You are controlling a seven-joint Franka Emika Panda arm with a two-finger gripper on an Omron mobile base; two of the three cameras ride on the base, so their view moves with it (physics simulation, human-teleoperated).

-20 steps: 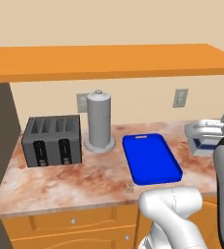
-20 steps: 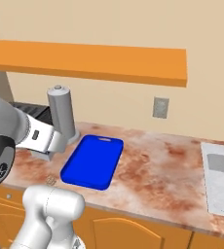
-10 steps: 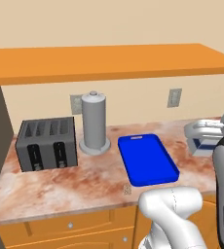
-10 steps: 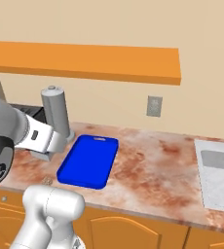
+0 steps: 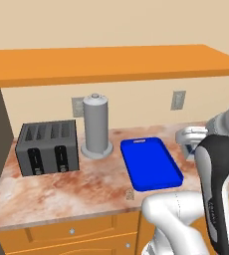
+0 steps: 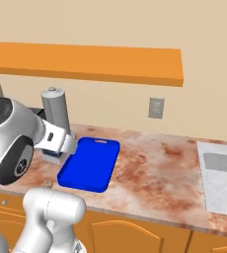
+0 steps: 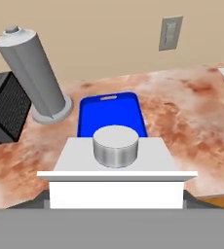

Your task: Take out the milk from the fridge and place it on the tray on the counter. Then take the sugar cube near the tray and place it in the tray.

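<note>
Now the gripper [image 7: 116, 194] is clamped on the milk [image 7: 117, 168], carried above the counter [image 7: 192, 112]; just beyond it lies the tray [image 7: 111, 113], nothing inside, the sugar cube [image 5: 130, 194] near its corner

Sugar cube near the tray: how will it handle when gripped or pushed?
The sugar cube looks tiny, so it is probably light and easily nudged across the smooth counter. Its flat faces suggest sliding, not rolling.
</note>
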